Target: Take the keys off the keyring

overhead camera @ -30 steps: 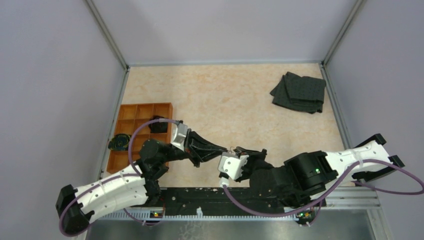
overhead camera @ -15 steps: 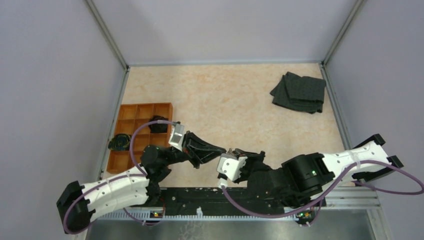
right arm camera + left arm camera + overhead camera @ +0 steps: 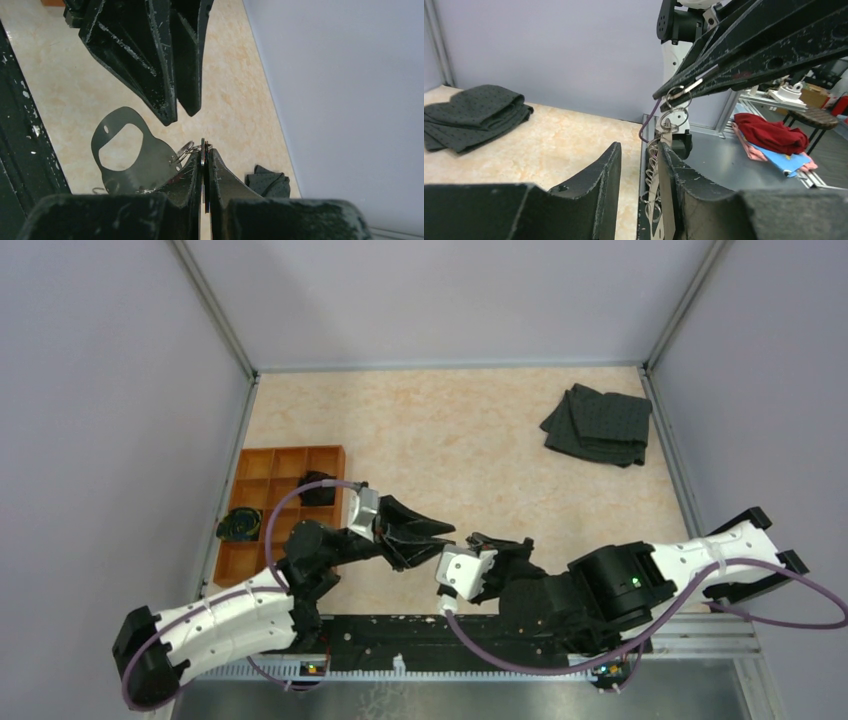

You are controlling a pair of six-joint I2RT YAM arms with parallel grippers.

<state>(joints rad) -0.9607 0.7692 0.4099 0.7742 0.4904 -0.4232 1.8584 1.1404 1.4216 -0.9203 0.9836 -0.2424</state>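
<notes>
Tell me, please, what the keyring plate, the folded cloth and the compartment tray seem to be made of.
The keyring looks like thin sheet metal, matt grey with a soft sheen and crisp cut edges. The folded cloth seems a dark fabric: soft folds, dotted texture. The tray is probably orange plastic, though painted wood is possible: even colour, thin straight dividers.

No readable text anywhere — no labels, brands, numbers or signs
</notes>
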